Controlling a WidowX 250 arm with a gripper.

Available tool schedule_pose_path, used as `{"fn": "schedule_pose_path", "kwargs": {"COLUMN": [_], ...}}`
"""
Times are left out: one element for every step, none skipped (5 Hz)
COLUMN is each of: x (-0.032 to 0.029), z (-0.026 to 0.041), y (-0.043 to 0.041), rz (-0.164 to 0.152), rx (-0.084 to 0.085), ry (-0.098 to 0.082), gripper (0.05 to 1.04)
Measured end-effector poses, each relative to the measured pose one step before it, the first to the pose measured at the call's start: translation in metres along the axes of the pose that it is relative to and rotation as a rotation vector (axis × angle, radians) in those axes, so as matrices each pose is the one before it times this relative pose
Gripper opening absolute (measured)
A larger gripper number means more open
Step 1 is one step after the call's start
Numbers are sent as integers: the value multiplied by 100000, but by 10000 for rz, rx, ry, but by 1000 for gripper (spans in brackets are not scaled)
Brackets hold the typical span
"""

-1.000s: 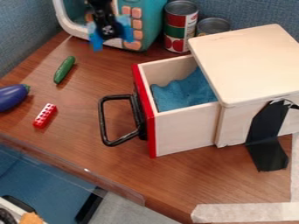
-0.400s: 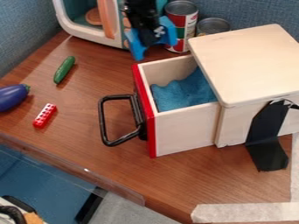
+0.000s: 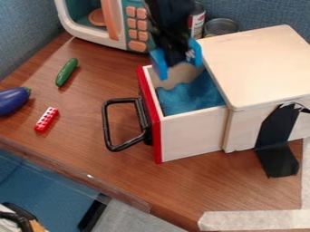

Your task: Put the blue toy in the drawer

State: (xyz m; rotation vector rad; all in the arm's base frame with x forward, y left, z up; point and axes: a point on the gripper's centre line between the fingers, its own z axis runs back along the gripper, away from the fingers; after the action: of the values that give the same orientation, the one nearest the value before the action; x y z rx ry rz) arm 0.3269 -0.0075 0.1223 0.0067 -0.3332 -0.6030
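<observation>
The gripper (image 3: 180, 70) hangs over the back left part of the drawer, its two black fingers (image 3: 158, 64) nearly closed on a blue arch-shaped piece. Below it, the wooden drawer (image 3: 192, 136), with a red front and a black handle, is pulled out toward the left of its box. A rumpled blue cloth-like thing (image 3: 189, 96) lies inside the drawer, partly under the box's lid.
The wooden box (image 3: 257, 63) stands at the right, held by black tape. A toy microwave (image 3: 91, 38) and cans (image 3: 220, 27) are behind. A cucumber (image 3: 66, 72), an eggplant (image 3: 13, 100) and a red brick (image 3: 46, 119) lie at the left.
From in front of the microwave, the gripper has moved right and toward the camera, and is now over the drawer's back left part. The drawer has stayed put.
</observation>
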Motion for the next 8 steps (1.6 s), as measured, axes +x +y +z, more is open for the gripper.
{"fn": "schedule_pose_path", "kwargs": {"x": [-450,-462,-179,-198,-208,-11,-267,-509], "z": [-1480,-976,-210,146,1,331,1335,2256], "y": [-689,-669,-39,239,368,635,1080,854], "rz": [253,1314,1034,833,175,-38,-85,-487], "rx": [190,224,50,111,-158,-299,-254,-25], "ry": [122,-45,-12,-194,19,13,-122,-28], "gripper": [256,256,256,316,614,907,1013,1009]}}
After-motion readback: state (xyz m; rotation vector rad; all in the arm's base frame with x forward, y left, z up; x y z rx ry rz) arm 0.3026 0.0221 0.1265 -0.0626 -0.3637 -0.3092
